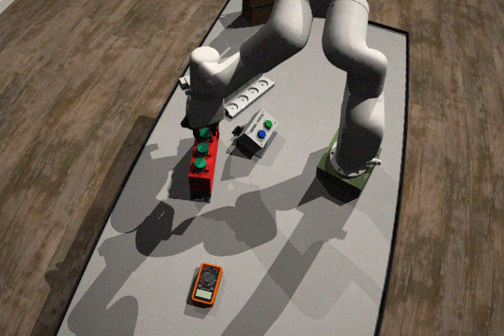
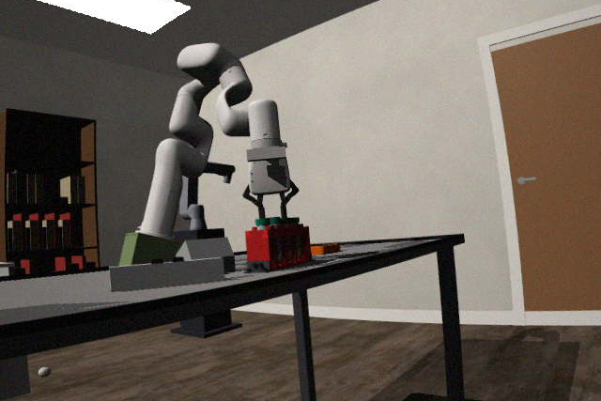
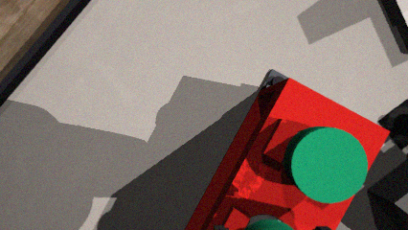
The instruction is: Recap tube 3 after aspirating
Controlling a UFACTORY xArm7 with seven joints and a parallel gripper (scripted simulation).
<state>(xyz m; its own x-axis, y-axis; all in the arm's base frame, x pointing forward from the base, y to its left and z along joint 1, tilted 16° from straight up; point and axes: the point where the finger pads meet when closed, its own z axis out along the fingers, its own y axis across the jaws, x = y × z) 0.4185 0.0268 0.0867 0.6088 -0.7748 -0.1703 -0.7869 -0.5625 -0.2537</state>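
Observation:
The red decapping station (image 1: pixel 201 161) stands on the table with green caps on its tubes. My gripper (image 2: pixel 271 214) points straight down over the far part of the station, with its fingers on either side of the cap of tube 3 (image 1: pixel 205 133). The fingers are open and do not clamp the cap. In the wrist view that cap (image 3: pixel 268 224) shows only at the bottom edge, and the cap of tube 4 (image 3: pixel 328 164) sits whole beyond it. The caps of tube 2 (image 1: pixel 201 148) and tube 1 (image 1: pixel 199 164) are on. The white cap tray (image 1: pixel 249 95) lies behind the station, its nests empty.
The key housing (image 1: pixel 260 129) carries the blue CYCLE key (image 1: pixel 261 134) and the green READY key (image 1: pixel 268 123), both unlit. An orange multimeter (image 1: pixel 206 278) lies near the front. A brown box (image 1: pixel 262 1) stands at the far end. The arm's green base (image 1: pixel 348 173) is to the right.

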